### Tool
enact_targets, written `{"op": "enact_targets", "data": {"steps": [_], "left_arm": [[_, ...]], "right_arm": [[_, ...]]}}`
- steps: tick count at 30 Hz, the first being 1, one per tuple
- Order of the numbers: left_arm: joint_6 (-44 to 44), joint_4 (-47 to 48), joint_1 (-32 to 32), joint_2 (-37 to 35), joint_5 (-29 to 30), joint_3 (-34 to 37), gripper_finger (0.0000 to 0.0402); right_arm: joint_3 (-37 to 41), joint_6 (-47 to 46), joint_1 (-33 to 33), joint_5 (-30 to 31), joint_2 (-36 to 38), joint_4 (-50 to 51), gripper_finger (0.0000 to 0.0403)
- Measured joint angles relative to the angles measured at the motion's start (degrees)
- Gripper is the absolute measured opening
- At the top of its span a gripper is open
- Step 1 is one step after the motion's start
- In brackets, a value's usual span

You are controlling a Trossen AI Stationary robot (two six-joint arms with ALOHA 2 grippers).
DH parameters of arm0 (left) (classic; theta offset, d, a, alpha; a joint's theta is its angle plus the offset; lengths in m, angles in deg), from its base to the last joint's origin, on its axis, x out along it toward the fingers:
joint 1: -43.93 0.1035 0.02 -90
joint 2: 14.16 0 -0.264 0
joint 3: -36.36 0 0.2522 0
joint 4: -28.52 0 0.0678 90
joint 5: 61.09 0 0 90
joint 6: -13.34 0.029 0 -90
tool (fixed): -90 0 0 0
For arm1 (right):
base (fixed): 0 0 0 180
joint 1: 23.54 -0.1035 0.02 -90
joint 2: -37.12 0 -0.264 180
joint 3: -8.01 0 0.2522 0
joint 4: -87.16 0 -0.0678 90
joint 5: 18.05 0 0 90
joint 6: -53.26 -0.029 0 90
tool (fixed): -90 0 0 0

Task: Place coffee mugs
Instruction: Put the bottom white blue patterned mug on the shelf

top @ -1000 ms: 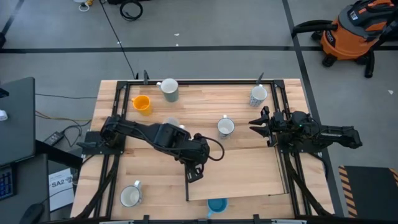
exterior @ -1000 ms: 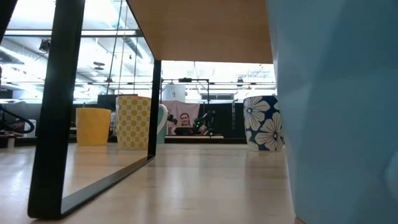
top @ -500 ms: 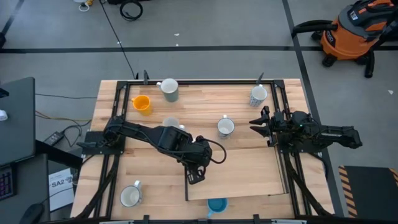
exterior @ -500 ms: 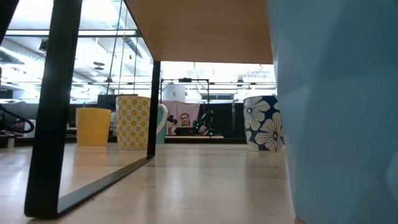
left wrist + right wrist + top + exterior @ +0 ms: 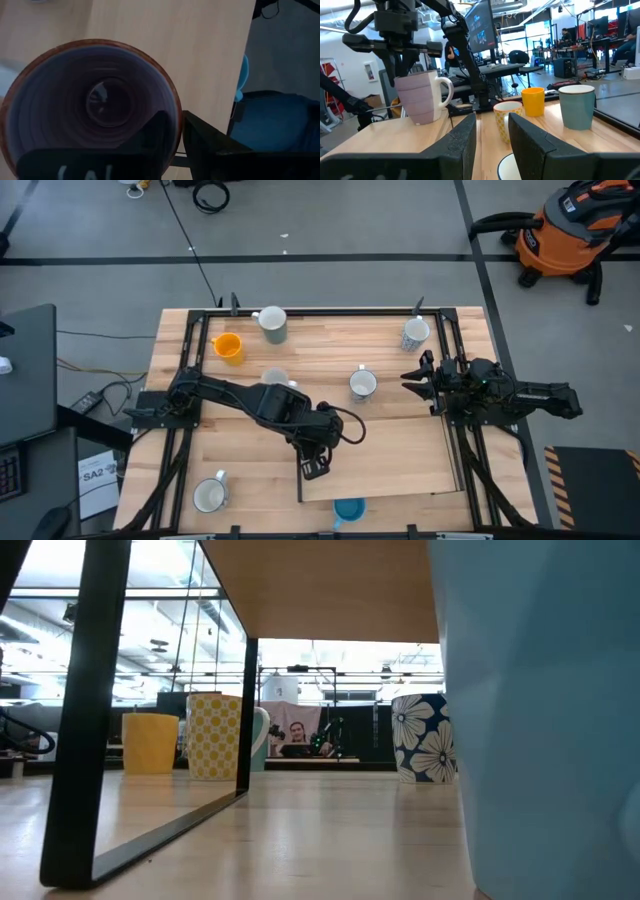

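Note:
A purple mug (image 5: pixel 90 100) stands upright at the left end of a raised wooden shelf (image 5: pixel 400 455), pale violet in the right wrist view (image 5: pixel 420 97). My left gripper (image 5: pixel 179 125) comes down on it from above (image 5: pixel 315 468) and hides it in the high view. My right gripper (image 5: pixel 413 383) waits open at the table's right side, holding nothing. Other mugs stand on the table: orange (image 5: pixel 229 347), grey-green (image 5: pixel 272 324), flowered (image 5: pixel 415 333), white (image 5: pixel 362 384), yellow-patterned (image 5: pixel 215 735), white at the near left (image 5: pixel 209 496) and blue at the near edge (image 5: pixel 349 509). My left gripper has the purple mug's rim (image 5: pixel 176 117) between its two fingers, one finger inside the mug (image 5: pixel 157 135) and one outside (image 5: pixel 202 142). The fingers slant down from above. The mug stays upright, its base at the shelf's top; whether it rests there I cannot tell.
The shelf stands on black legs (image 5: pixel 85 710) over the table's near right part, with room beneath it. Black frame rails run along the table's left and right sides. An orange shop vacuum (image 5: pixel 565 230) stands on the floor beyond the far right corner.

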State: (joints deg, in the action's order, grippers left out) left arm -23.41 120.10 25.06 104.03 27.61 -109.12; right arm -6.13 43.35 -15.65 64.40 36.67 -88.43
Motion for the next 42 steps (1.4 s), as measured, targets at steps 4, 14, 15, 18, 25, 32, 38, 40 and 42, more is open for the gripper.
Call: {"op": "enact_targets", "data": {"steps": [4,14,15,18,25,32,38,40,42], "left_arm": [[0.0,-0.2,0.1,0.0,0.0,0.0,0.007],[0.0,-0.8,0.1,0.0,0.0,0.0,0.0071],[0.0,-0.9,0.1,0.0,0.0,0.0,0.0071],[0.0,-1.9,0.1,0.0,0.0,0.0,0.0071],[-0.1,-3.0,0.1,0.0,-0.1,0.0,0.0083],[0.0,-3.1,0.1,0.0,-0.1,0.0,0.0141],[0.0,-3.1,0.1,0.0,-0.1,0.0,0.0186],[0.0,-3.1,0.1,0.0,-0.1,0.0,0.0195],[0.0,-3.1,0.1,0.0,-0.1,0.0,0.0199]], "right_arm": [[0.0,0.0,0.0,0.0,0.0,0.0,0.0121],[0.0,0.0,0.0,0.0,0.0,0.0,0.0121],[0.0,0.0,0.0,0.0,0.0,0.0,0.0121],[0.0,0.0,0.0,0.0,0.0,0.0,0.0121],[0.0,0.0,0.0,0.0,0.0,0.0,0.0121],[0.0,0.0,0.0,0.0,0.0,0.0,0.012],[0.0,0.0,0.0,0.0,0.0,0.0,0.012],[0.0,0.0,0.0,0.0,0.0,0.0,0.012],[0.0,0.0,0.0,0.0,0.0,0.0,0.012]]}}
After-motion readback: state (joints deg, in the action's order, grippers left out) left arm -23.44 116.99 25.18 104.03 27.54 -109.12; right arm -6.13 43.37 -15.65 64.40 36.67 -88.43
